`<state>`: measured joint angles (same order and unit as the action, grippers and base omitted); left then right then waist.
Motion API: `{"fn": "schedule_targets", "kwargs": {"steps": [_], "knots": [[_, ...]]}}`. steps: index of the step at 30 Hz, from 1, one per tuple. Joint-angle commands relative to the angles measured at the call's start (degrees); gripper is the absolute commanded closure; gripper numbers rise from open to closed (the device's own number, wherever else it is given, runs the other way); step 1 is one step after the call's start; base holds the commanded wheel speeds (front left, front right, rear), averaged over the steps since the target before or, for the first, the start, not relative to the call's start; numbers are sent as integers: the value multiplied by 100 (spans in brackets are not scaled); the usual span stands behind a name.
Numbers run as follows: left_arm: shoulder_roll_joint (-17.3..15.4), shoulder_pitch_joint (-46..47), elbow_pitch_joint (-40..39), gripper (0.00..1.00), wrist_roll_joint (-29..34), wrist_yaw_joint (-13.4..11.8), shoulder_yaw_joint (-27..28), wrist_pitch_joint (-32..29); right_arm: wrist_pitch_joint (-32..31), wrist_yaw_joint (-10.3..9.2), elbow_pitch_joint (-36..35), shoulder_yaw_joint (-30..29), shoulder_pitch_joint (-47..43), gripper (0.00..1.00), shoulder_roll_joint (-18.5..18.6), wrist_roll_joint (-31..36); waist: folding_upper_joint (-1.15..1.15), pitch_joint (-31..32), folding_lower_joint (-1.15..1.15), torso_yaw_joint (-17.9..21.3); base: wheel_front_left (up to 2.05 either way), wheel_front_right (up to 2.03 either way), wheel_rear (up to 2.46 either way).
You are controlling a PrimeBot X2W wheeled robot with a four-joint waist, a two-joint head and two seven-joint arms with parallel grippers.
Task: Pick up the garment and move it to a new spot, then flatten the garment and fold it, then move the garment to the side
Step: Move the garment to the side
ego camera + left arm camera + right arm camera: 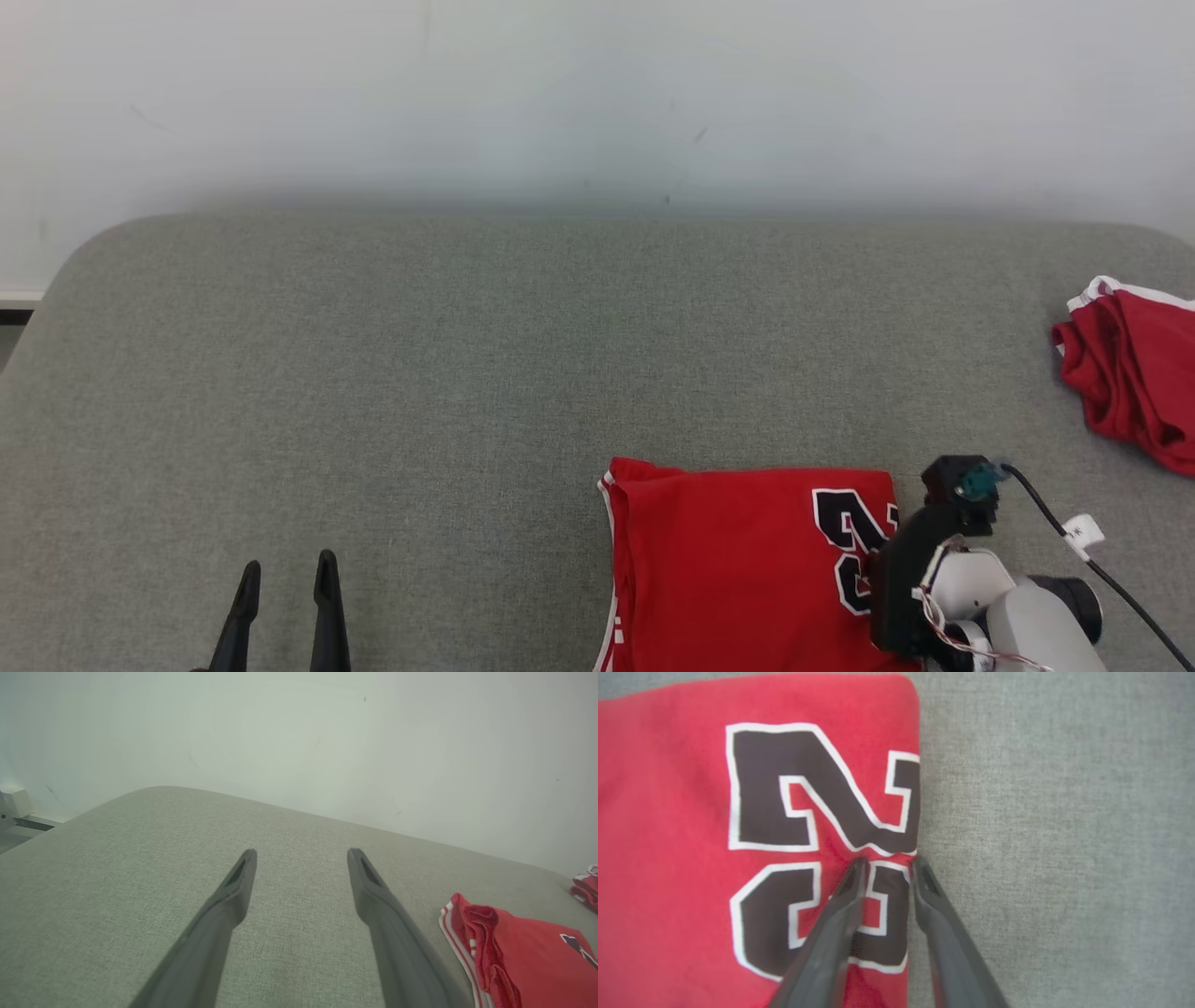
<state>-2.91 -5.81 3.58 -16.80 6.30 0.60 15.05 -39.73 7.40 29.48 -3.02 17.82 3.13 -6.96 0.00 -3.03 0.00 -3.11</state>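
Note:
The garment [747, 560], a red jersey with black, white-edged numerals, lies folded at the front right of the grey padded surface [467, 373]. Seen from the right wrist, the garment [691, 812] lies flat. My right gripper [888, 861] has its two fingers drawn close together astride the jersey's right edge, and the cloth puckers between them. The right arm's wrist [934, 560] covers that edge from above. My left gripper [285, 565] rests open at the front left, well away from the jersey. The left wrist view shows the gripper's [301, 851] fingers spread over bare fabric, the garment [528, 956] to their right.
A second red piece of clothing with white trim [1130, 373] lies crumpled at the far right edge. A black cable [1055, 523] trails from the right wrist. A pale wall [597, 93] stands behind the surface, whose left corner [84, 252] is rounded.

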Motion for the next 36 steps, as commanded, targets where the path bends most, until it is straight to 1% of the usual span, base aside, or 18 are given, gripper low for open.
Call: {"fn": "schedule_targets", "kwargs": {"steps": [1, 8, 12, 16, 24, 26, 27, 32, 36], "knots": [[2, 81, -24, 0, -24, -21, 6, 18, 33, 12, 80, 21, 89, 100, -39, 84, 0, -41, 0, 16, 0, 0, 0], [1, 296, -227, 0, -47, -37, 3, 18, 155, 12, 7, -223, 959, 100, -19, 846, 0, -461, 0, 50, 0, 0, 0], [3, 411, -338, 0, -36, -27, -13, 18, 123, 10, -105, -647, 1451, 100, -2, 1316, 0, -703, 0, 97, 0, 0, 0], [2, 530, -383, 0, 15, 0, -7, 19, 49, 9, -298, -1145, 1868, 100, 125, 1637, 0, -867, 0, 164, 0, 0, 0], [2, 646, -377, 0, 109, 35, 28, 18, -123, 8, -1167, -1940, 2194, 100, 543, 1856, 0, -1066, 0, 365, 0, 0, 0], [-1, 707, -378, 0, 155, 56, 40, 18, -172, 8, -1310, -2062, 2251, 100, 574, 1926, 0, -1154, 0, 421, 0, 0, 0], [-1, 707, -378, 0, 155, 56, 40, 18, -172, 8, -1310, -2062, 2251, 100, 574, 1926, 0, -1154, 0, 421, 0, 0, 0], [-11, 875, -391, 0, 270, 86, 18, 18, -132, 8, -1289, -2444, 2621, 100, 667, 2020, 0, -1496, 0, 469, 0, 0, 0], [-104, 1047, -393, 0, 345, 116, -48, 18, -15, 8, -1226, -2768, 3034, 100, 847, 2203, 0, -1825, 0, 446, 0, 0, 0]]}}
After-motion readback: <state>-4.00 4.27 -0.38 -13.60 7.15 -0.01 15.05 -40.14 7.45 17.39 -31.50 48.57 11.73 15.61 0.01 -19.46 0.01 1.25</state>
